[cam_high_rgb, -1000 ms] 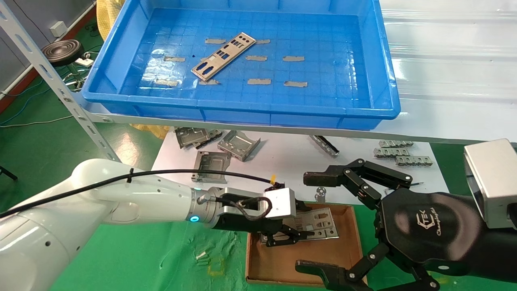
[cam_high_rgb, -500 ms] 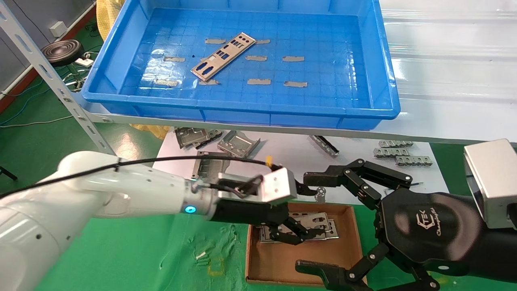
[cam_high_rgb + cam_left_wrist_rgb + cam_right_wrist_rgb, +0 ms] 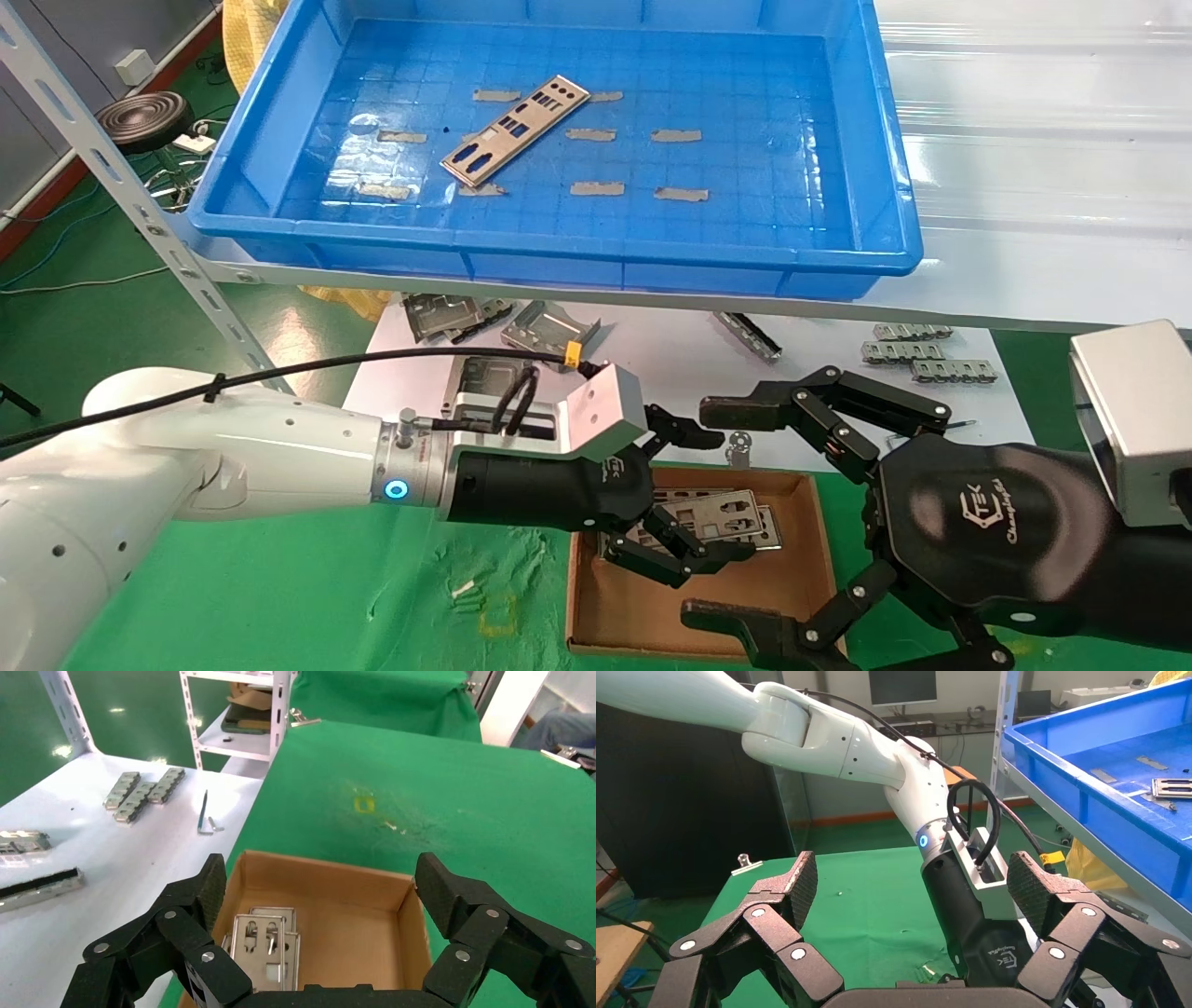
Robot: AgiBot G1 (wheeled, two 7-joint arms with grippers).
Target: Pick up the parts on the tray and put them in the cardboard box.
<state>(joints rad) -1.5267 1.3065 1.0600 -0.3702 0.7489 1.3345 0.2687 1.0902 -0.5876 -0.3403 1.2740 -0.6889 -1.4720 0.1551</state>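
Brown corrugated card formed the landmark: the cardboard box point(image 3: 643, 610) sat on the green cloth, nearer the robot than the blue tray point(image 3: 233, 200), which rested on a raised shelf well beyond it; inside the box, toward its far wall, lay a small stack of punched metal plates point(image 3: 722, 517), flat and overlapping; one more plate point(image 3: 515, 129) lay slantwise on the tray floor, well apart from the box, among small grey tape strips point(image 3: 678, 194); the left gripper point(image 3: 694, 499) hovered just above the box's left part, its fingers spread wide and holding nothing, the stack visible between them in the left wrist view; the right gripper point(image 3: 736, 513) hung at the box's right side, jaws likewise wide open and empty, seemingly idle; folded metal brackets point(image 3: 549, 334) lay on the white surface just beyond the box; judging by the look of it, the remaining plate was thin stamped sheet, light and stiff but prone to bending if levered, smooth enough to slip, with sharp edges; lying flat on the gridded floor, it would offer little to pinch, so closing across its narrow width near mid-length, or catching a long edge to tip it up, seemed the soundest hold
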